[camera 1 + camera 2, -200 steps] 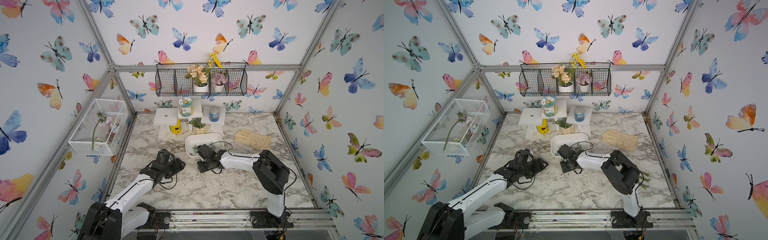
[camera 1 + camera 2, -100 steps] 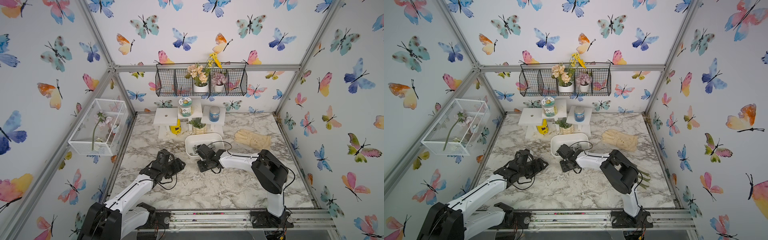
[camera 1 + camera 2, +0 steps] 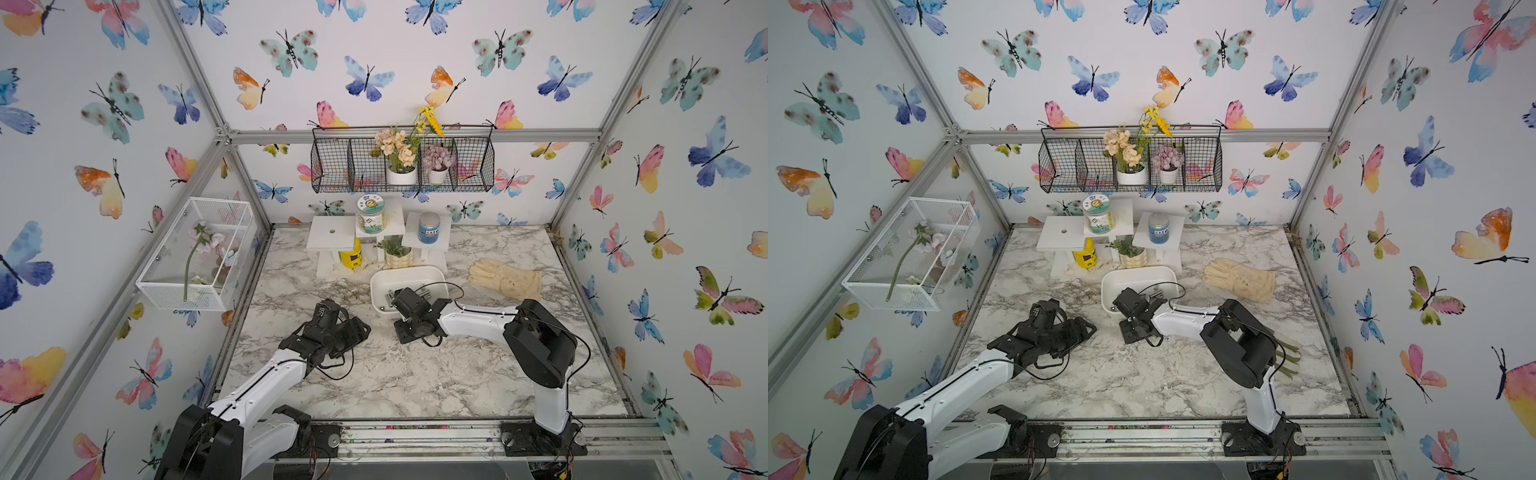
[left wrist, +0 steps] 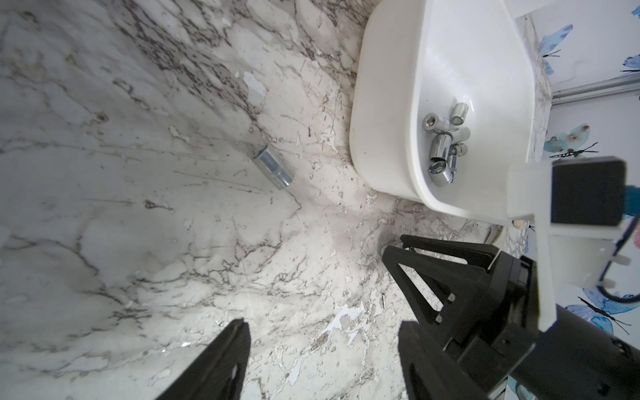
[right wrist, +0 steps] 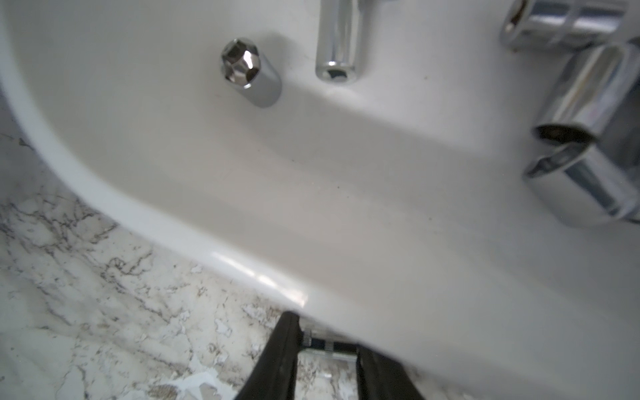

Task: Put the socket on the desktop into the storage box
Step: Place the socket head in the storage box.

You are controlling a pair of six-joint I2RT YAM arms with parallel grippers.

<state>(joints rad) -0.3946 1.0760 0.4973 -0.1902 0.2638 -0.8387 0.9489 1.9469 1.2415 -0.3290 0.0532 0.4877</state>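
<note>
The storage box [image 3: 409,274] is a white tub at the back middle of the marble desktop [image 3: 415,374], with several chrome sockets [image 4: 441,145] inside. My right gripper [image 5: 327,341] is down at the desktop against the box's near outer wall, shut on a small chrome socket [image 5: 329,348] that lies crosswise between its fingertips. In both top views it [image 3: 1133,334] points down just in front of the box. Another socket [image 4: 273,168] lies loose on the desktop left of the box. My left gripper [image 4: 322,346] hovers open and empty over bare marble, close to the right gripper.
A cream glove [image 3: 505,278] lies right of the box. Behind the box stand white risers with jars [image 3: 370,214], a yellow bottle [image 3: 351,255] and a small potted plant [image 3: 397,253]. A white mesh basket [image 3: 195,253] hangs on the left wall, a black wire basket [image 3: 403,166] on the back wall.
My right gripper's jaws have narrowed around the socket in front of the box. Both arms have stayed almost where they were.
</note>
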